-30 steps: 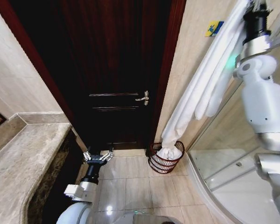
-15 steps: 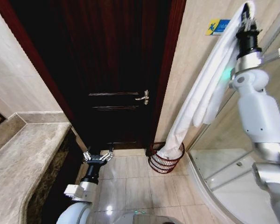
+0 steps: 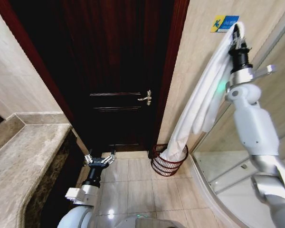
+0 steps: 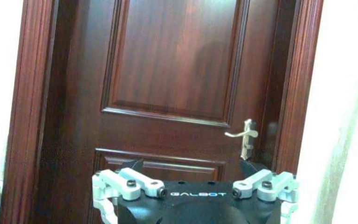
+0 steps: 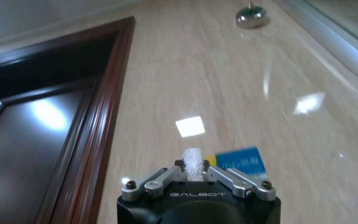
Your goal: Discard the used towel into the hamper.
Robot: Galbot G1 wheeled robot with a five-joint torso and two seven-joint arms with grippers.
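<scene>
Overhead, right jaws (image 3: 236, 29) pinch the towel (image 3: 199, 102).

Soft white cloth towel (image 3: 199, 102); hamper (image 3: 168, 160) of thin dark ribs; glossy dark wood door (image 3: 114, 71); shiny metal handle (image 3: 145, 98); polished floor tiles (image 3: 133, 190); veined stone worktop (image 3: 23, 161).

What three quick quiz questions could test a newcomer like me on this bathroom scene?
1. True or false: the lower end of the white towel already hangs inside the hamper.
2. Which gripper holds the towel? A: right gripper, raised high beside the blue sign. B: left gripper, low in front of the dark door.
3. Fill in: the left gripper's fingers are spread ____.

Key
1. True; the towel's bottom is bunched inside the basket's rim.
2. A; the cloth sits pinched between its fingers in the right wrist view.
3. Open, holding nothing.
</scene>
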